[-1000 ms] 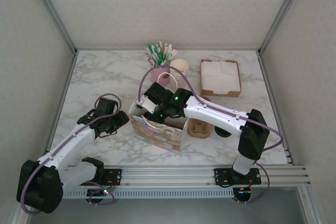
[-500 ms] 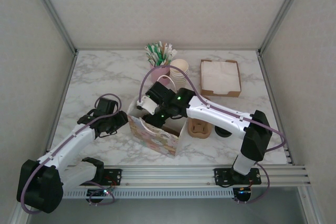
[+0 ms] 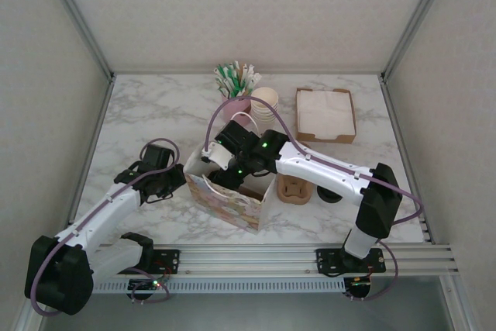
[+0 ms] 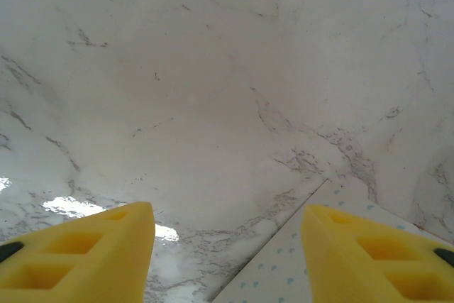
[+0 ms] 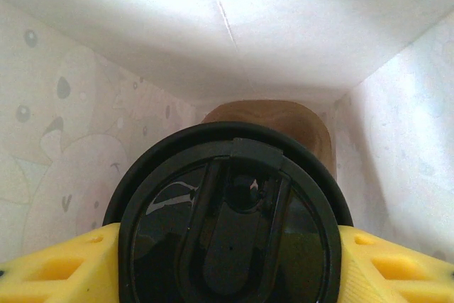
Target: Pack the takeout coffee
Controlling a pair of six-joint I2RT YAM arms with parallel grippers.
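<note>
Takeout coffee (image 5: 230, 225), glossy black lid

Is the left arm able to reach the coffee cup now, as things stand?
Probably not. The coffee cup sits down inside the paper bag, gripped by the right pincer, whose arm occupies the bag's mouth. The left pincer is open, outside the bag beside its wall.

The patterned white paper bag (image 5: 64, 154) walls in the round black plastic lid (image 5: 230, 225) closely on both sides; a narrow gap beyond it leads down to a brown cardboard piece (image 5: 269, 118); ahead of the left gripper (image 4: 225, 211) the marble tabletop (image 4: 213, 90) lies open; the bag's corner juts between its spread fingers.
</note>
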